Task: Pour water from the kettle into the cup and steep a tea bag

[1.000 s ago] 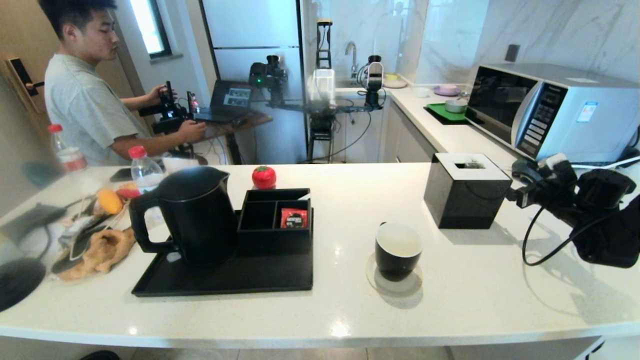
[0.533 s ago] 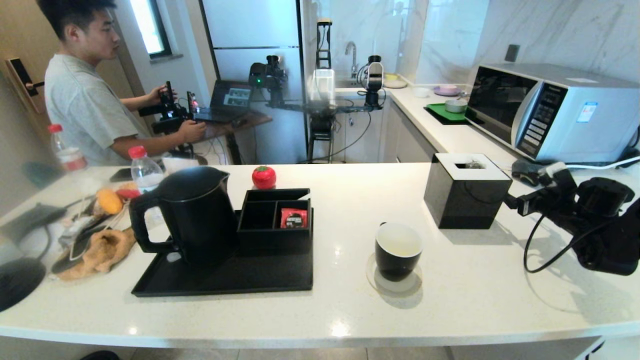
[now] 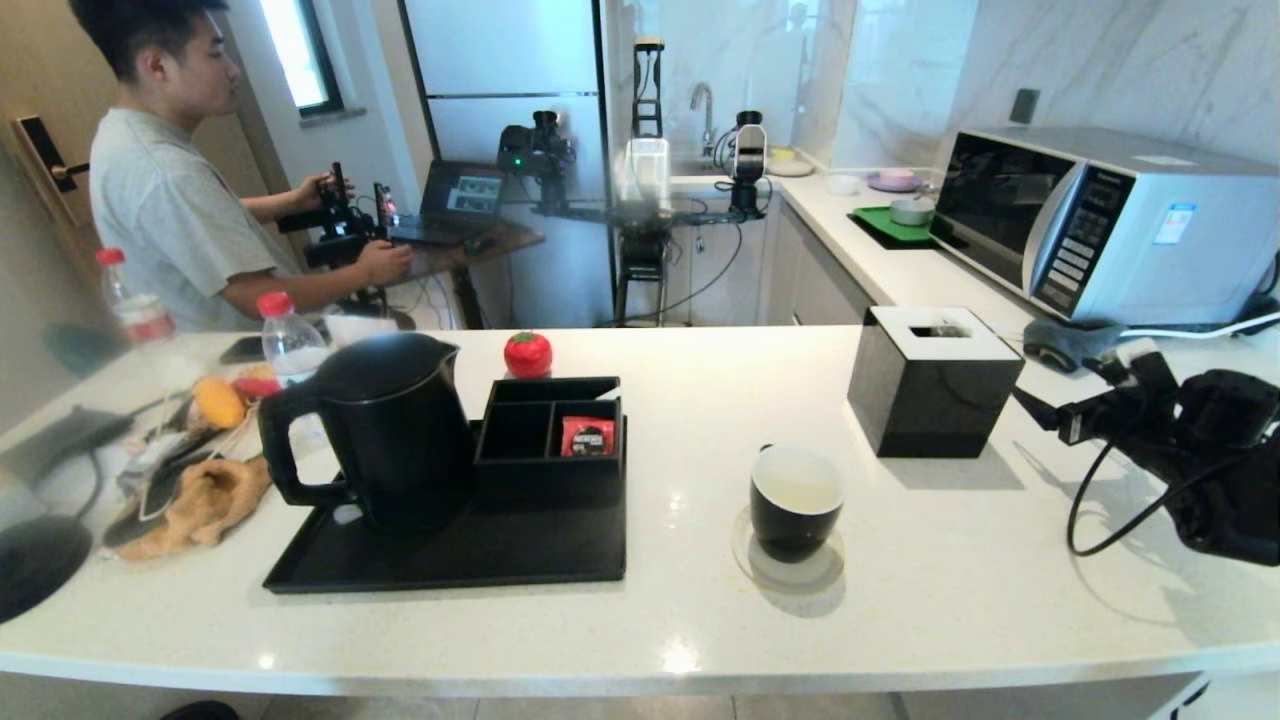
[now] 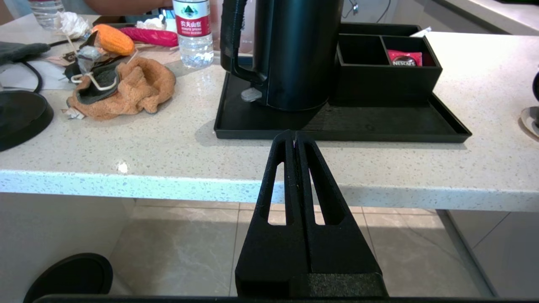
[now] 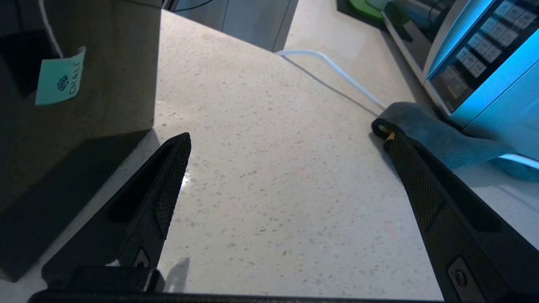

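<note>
A: What do we have nearest us?

B: Our left end effector (image 4: 294, 136), fingers pressed together, hangs off the near edge of the bench (image 3: 900, 610), pointing at the black tray (image 3: 450, 560). It doesn't show in the head view.

A: And on the bench itself?

B: The cup (image 3: 796, 500) stands on a round coaster (image 3: 790, 570) at about 4 o'clock from the middle, nothing touching it. The kettle (image 3: 385, 430) stands upright on the tray at 8 o'clock, handle turned to our left, just beside a compartment box (image 3: 550, 440) holding a red sachet (image 3: 587, 436).

A: The right side?

B: Our right end effector (image 5: 286, 143) is at 3 o'clock, fingers spread wide over bare bench, close to the black tissue box (image 3: 933, 380). A mint green tag (image 5: 59, 80) on a string hangs against that box; we cannot see the pouch itself.

A: Farther back?

B: A microwave (image 3: 1100, 220) at 2 o'clock, and a man (image 3: 170, 170) at 11.
</note>
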### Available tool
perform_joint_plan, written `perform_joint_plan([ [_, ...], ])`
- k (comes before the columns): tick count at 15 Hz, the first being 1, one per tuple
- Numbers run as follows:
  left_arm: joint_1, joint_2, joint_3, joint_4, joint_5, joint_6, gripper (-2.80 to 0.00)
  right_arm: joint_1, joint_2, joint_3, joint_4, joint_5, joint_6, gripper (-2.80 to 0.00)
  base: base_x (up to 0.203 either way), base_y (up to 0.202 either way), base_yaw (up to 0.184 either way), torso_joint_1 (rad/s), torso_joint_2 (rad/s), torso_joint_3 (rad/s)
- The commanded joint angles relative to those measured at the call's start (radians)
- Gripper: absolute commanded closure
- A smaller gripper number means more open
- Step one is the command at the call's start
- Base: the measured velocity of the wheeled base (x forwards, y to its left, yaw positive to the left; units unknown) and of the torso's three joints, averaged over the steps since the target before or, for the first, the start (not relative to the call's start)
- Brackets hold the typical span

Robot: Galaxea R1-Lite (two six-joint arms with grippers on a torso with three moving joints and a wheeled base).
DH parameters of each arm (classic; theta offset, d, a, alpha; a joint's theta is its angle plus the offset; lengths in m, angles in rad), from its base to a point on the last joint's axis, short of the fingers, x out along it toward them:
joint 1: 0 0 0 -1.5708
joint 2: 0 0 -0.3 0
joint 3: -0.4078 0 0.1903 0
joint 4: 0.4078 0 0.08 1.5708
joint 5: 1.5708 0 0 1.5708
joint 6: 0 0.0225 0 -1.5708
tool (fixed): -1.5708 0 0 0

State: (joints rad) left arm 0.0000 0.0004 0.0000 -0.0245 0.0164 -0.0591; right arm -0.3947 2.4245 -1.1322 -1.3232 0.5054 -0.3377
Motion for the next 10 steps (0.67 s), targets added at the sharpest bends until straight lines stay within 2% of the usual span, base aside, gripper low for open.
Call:
perform_joint_plan([
  [1,0.0,0.0,0.0,0.0,0.0,-0.001,0.0,-0.009,-0.003,-0.011,-0.017,0.006,0.0,-2.8,0.0,0.0,0.0,0.0,0.0,0.0],
  [10,0.0,0.0,0.0,0.0,0.0,-0.001,0.0,-0.015,-0.112,-0.067,-0.035,0.024,0.015,-2.8,0.0,0.0,0.0,0.0,0.0,0.0],
])
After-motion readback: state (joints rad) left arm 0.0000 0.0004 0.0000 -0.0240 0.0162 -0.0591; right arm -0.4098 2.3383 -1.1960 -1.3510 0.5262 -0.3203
